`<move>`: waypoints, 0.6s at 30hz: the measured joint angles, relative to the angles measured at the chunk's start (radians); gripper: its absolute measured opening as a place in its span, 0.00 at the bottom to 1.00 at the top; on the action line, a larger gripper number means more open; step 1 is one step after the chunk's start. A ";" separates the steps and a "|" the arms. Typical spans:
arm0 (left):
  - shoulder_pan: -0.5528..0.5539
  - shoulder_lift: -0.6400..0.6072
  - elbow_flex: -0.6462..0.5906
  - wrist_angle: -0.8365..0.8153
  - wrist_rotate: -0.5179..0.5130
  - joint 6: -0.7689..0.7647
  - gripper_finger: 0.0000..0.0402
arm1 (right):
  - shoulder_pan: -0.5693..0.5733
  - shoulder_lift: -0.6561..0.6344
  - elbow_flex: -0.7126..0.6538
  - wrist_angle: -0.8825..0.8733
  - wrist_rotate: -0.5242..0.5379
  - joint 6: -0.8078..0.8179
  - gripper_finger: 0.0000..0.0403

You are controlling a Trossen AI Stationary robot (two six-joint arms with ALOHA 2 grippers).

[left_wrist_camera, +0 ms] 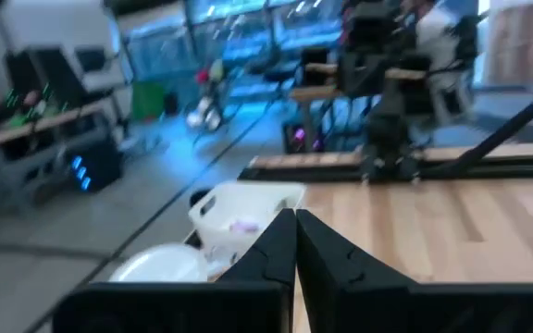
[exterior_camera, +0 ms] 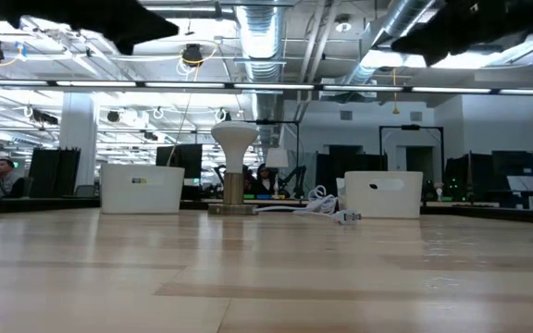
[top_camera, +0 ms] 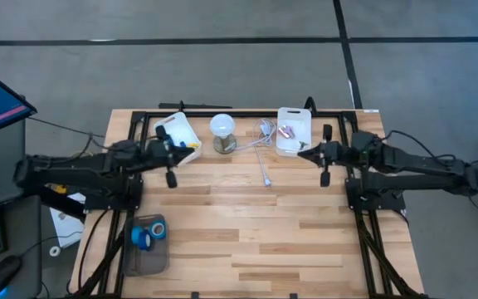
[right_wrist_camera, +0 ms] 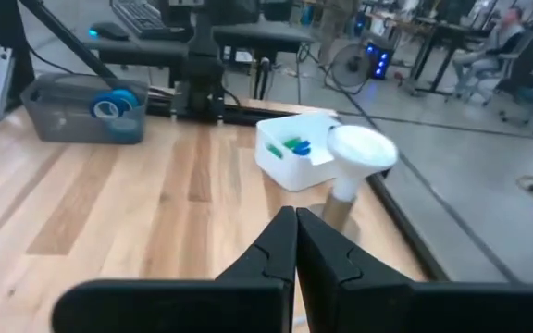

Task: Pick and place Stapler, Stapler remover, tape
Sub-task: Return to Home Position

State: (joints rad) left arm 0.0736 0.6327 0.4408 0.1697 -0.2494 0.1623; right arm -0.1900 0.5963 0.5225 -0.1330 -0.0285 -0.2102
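High view has both arms drawn back over the far part of the counter (top_camera: 247,241). The left jaws hang just beside the left white bin (top_camera: 181,131) and the right jaws just beside the right white bin (top_camera: 295,120), w/ nothing in either. Wrist views settle the rest: left jaws are pressed together, tips meeting, and right jaws likewise.

The tape (top_camera: 149,232) lies in the dark bin (top_camera: 143,261) on the left arm's side, at the counter edge opposite the white bins and well apart from both arms. We see blue rings overlapping there and can't fix the count.

Small pink pieces (top_camera: 286,131) sit in the right white bin, too small to name. In the right wrist view, green and blue bits (right_wrist_camera: 294,145) show in the left white bin, but we can't tell what they are.

Btwn the bins stand a white dome-topped stand (top_camera: 222,129) and a white cable (top_camera: 264,162).

Low view cuts the arms to dark shapes along its top edge, but both closed jaws are seen there.
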 joint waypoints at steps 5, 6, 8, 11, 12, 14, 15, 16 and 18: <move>0.080 -0.202 -0.089 0.008 0.071 0.024 0.00 | -0.036 -0.057 0.030 -0.034 -0.050 -0.058 0.00; 0.093 -0.242 -0.107 0.005 0.071 0.032 0.00 | -0.044 -0.070 0.030 -0.039 -0.061 -0.060 0.00; 0.111 -0.322 -0.138 -0.007 0.071 0.042 0.00 | -0.059 -0.094 0.030 -0.060 -0.077 -0.060 0.00; 0.125 -0.437 -0.165 -0.062 0.074 0.042 0.00 | -0.079 -0.118 0.030 -0.098 -0.077 -0.059 0.00; 0.125 -0.473 -0.170 -0.087 0.074 0.042 0.00 | -0.084 -0.125 0.030 -0.111 -0.077 -0.059 0.00; 0.125 -0.544 -0.175 -0.130 0.074 0.041 0.00 | -0.092 -0.138 0.030 -0.127 -0.078 -0.060 0.00; 0.125 -0.578 -0.176 -0.154 0.074 0.041 0.00 | -0.096 -0.141 0.030 -0.130 -0.078 -0.059 0.00; 0.125 -0.608 -0.176 -0.177 0.074 0.041 0.00 | -0.096 -0.144 0.030 -0.131 -0.078 -0.059 0.00; 0.125 -0.633 -0.172 -0.213 0.073 0.040 0.00 | -0.101 -0.157 0.030 -0.139 -0.078 -0.062 0.00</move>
State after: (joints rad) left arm 0.1989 -0.0002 0.2686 -0.0431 -0.1763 0.2025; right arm -0.2908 0.4390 0.5526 -0.2719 -0.1066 -0.2720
